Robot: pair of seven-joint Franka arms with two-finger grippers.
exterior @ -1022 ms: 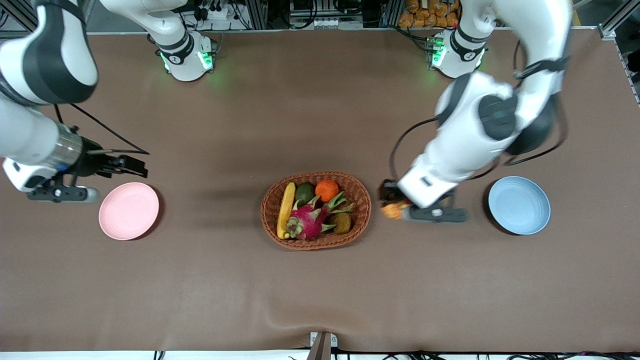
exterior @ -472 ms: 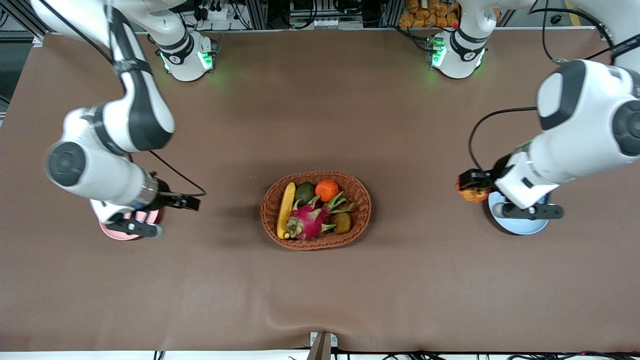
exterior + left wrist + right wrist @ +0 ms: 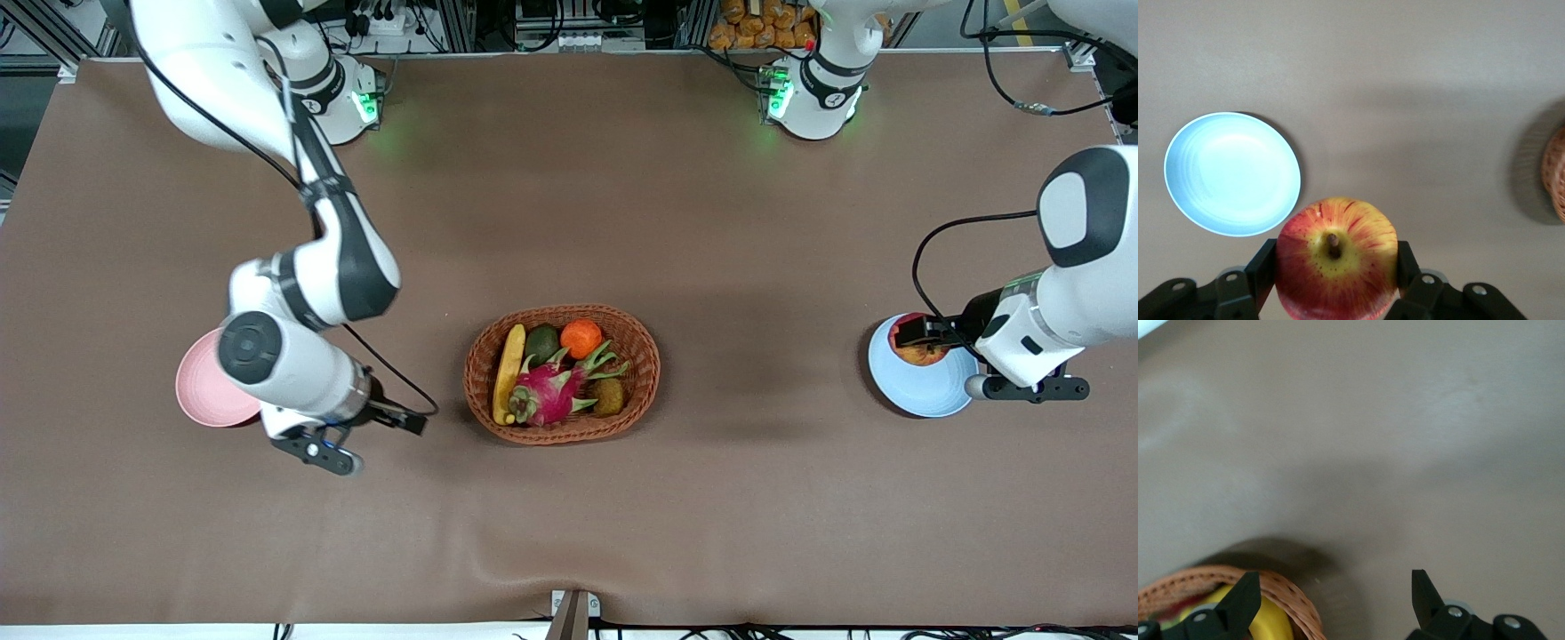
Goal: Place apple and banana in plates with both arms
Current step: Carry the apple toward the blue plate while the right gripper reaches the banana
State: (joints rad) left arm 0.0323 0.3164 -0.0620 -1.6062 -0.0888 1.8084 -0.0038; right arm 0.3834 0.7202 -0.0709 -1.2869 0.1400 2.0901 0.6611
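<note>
Our left gripper [image 3: 916, 341] clamps the apple [image 3: 1336, 258] over the blue plate [image 3: 916, 391], frame right. Our right gripper [image 3: 1331, 590] hangs open between pink plate [image 3: 200, 391] and basket [image 3: 640, 356], where the banana [image 3: 508, 372] lies, center frame.

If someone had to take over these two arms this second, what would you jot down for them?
Left end effector: shut on the apple, held over the blue plate, not yet released.
Right end effector: open and empty, over the table between the pink plate and the wicker basket.
Banana: lying in the basket beside the dragon fruit, at the side toward the right arm's end of the table.
Done: apple lifted out and brought to its plate.
Left: set the apple down, then pick the banana and place it on the pink plate, which is bare where visible.
</note>
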